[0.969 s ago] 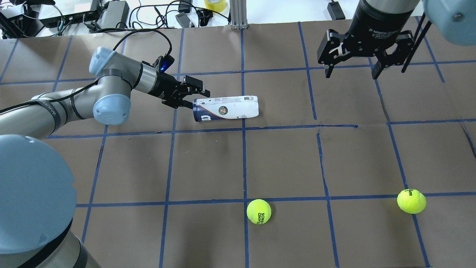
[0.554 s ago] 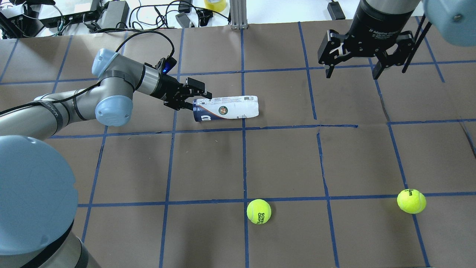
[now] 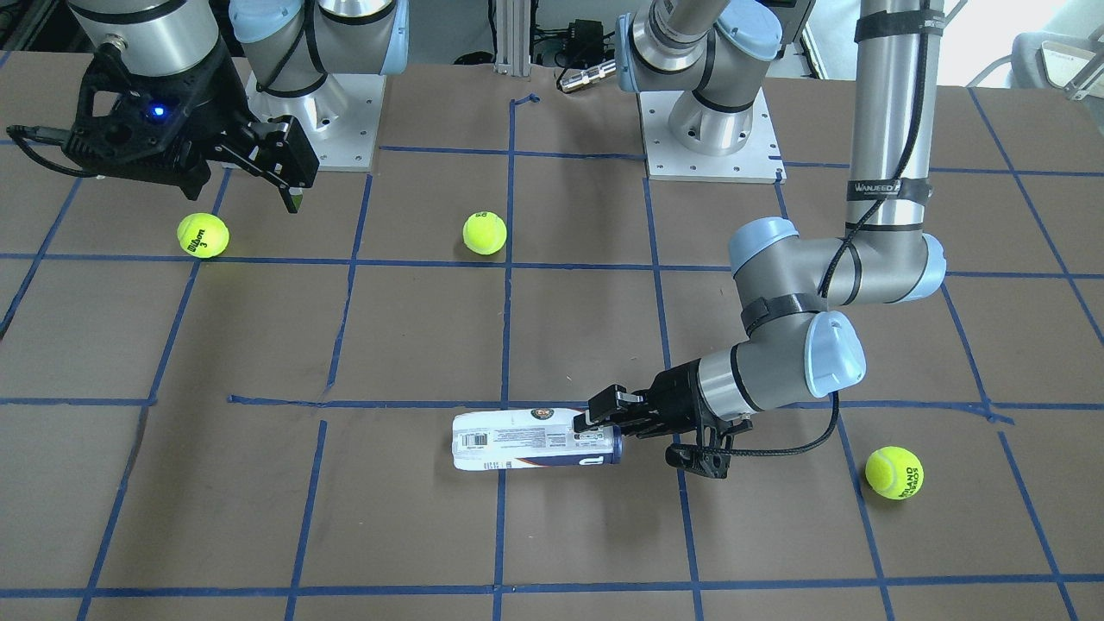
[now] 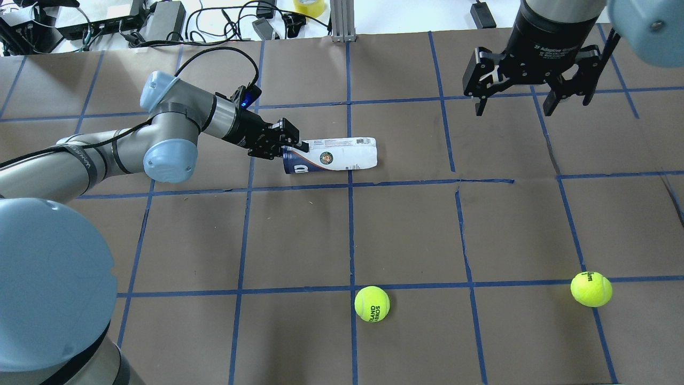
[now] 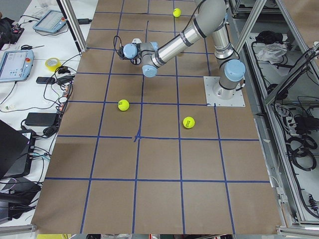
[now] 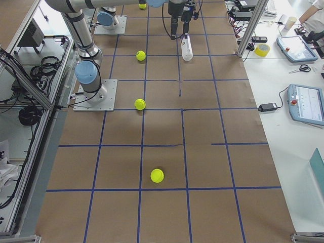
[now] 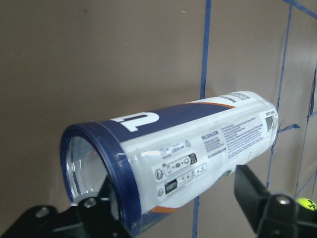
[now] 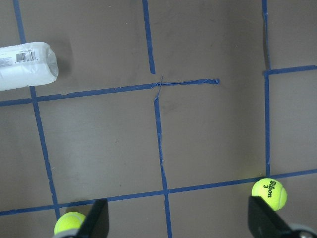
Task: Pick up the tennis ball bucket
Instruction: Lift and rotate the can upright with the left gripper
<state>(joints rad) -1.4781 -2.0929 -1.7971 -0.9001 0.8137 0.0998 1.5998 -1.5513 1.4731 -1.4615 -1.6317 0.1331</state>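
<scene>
tennis ball bucket (image 4: 334, 155) lies on its side on the brown table (image 4: 406, 230), just past a blue tape line, navy-rimmed open end facing the left arm. left gripper (image 4: 291, 151) is low, right at that end. fingers spread: in the wrist view one finger (image 7: 101, 210) sits at the mouth of the rim, the other (image 7: 255, 191) runs along the outside wall. not pinching. right gripper (image 4: 514, 104) hangs above the far right of the table, fingers wide apart, holding nothing. two tennis balls (image 4: 372, 303) (image 4: 591, 289) rest on the near side, well apart from the bucket.
</scene>
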